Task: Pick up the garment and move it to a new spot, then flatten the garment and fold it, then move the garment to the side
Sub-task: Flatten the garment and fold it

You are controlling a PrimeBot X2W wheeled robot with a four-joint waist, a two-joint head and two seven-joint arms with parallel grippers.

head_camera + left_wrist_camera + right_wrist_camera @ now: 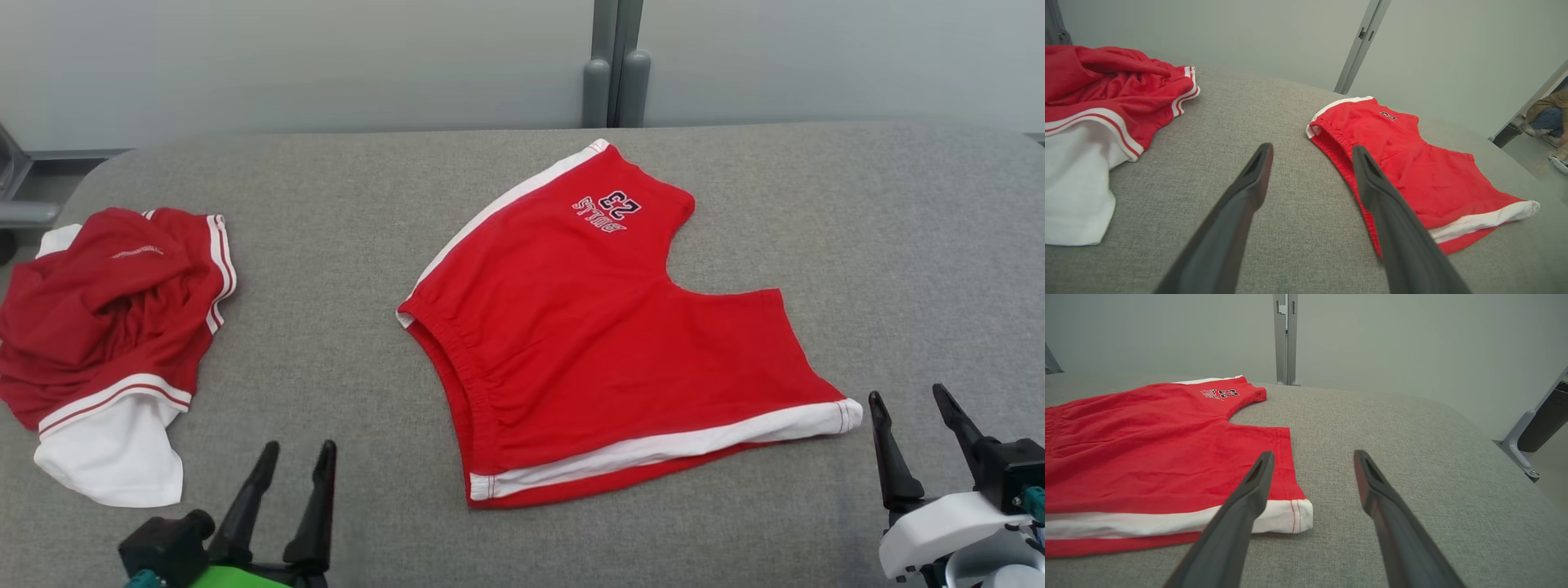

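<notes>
L gripper (299, 449): fingers spread wide, nothing in them, tips over bare grey padded table (343, 269), near the waistband of the red shorts (604, 327). R gripper (908, 396): also wide, empty, tips just beside the white-trimmed hem corner. I can't tell if one finger touches the cloth. Shorts lie flat mid-table, waistband toward L, legs toward R, "23" print on the far leg. Crumpled red/white garment (106, 327) sits at far L, well apart from the shorts.
</notes>
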